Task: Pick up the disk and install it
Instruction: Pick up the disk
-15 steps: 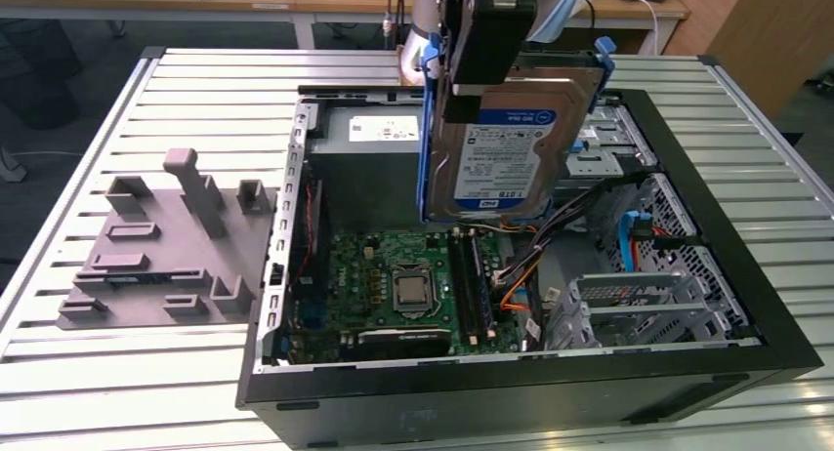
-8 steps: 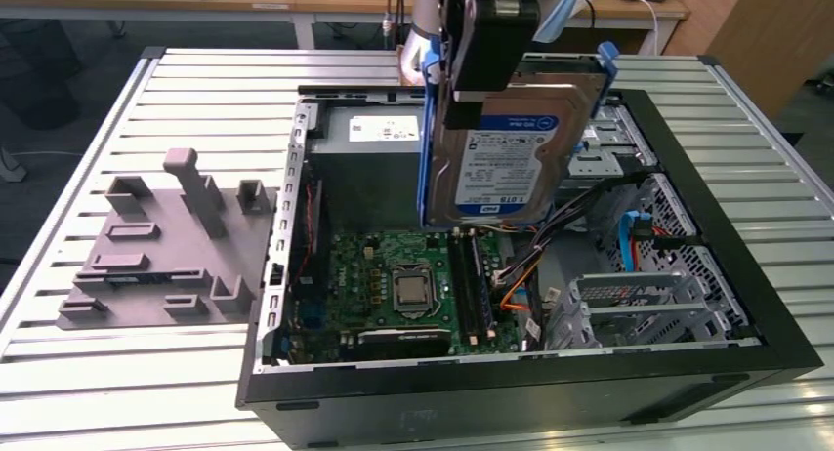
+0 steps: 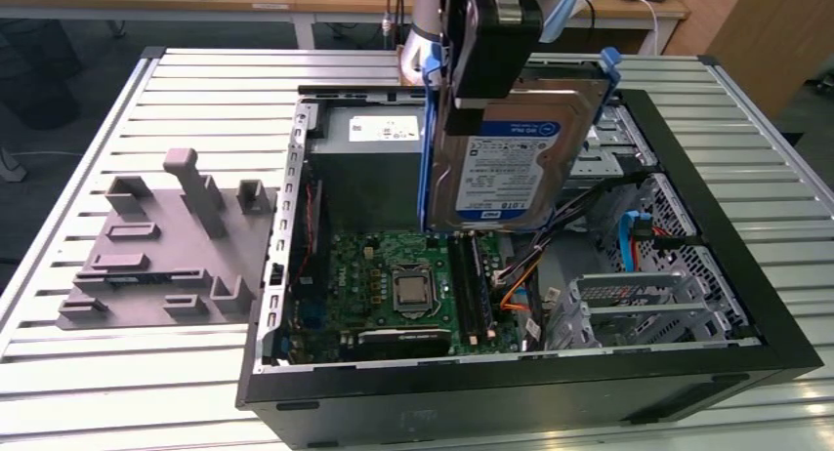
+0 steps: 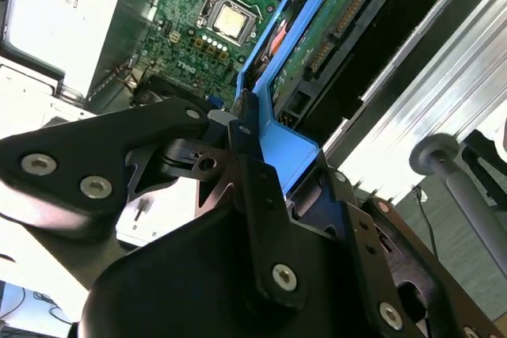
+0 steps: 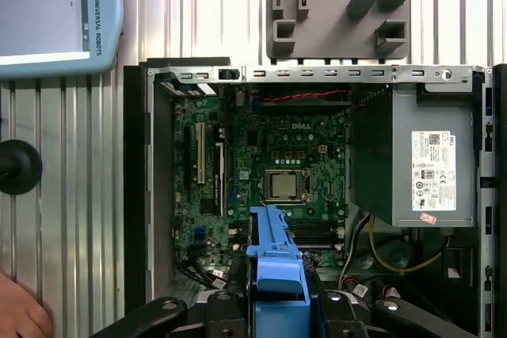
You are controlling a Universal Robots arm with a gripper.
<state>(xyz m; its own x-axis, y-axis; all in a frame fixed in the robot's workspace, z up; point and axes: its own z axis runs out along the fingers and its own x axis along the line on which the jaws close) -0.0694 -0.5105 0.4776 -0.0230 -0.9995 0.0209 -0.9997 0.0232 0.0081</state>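
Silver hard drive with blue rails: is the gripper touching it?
Touching. The second wrist view shows the gripper clamped on the blue carrier end of the silver hard drive; the exterior view shows it hanging upright above the open black computer case.

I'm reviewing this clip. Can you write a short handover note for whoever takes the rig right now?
Hand: shut on the disk, gripping its top end.
Disk: hangs upright, label towards the exterior view, over the open computer case, above the motherboard.
Done: pick-up.
Left: install. The disk is not yet seated in the case.
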